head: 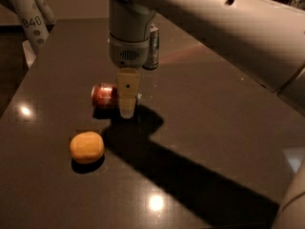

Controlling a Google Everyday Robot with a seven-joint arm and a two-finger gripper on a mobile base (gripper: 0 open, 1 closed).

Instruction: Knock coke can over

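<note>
My jaws hang straight down from my wrist (129, 37) over the middle of the dark counter (214, 128), their tip close to its surface; only one tan face of them shows, so I cannot tell whether they are open or closed, nor whether they have hold of anything; the coke can (104, 95) lies on its side on the counter, just beside the jaws toward the left of the view, its near end hidden behind them; whether it touches them I cannot tell; a silver can (153, 46) stands upright farther back, partly hidden by my wrist; an orange (86, 147) sits nearer the camera, left of the coke can and apart from it; my arm (224, 27) crosses the top of the view from the right; its shadow (190, 175) runs across the counter from below the jaws toward the lower right; a white post (31, 18) marked 840 stands at the upper left.
</note>
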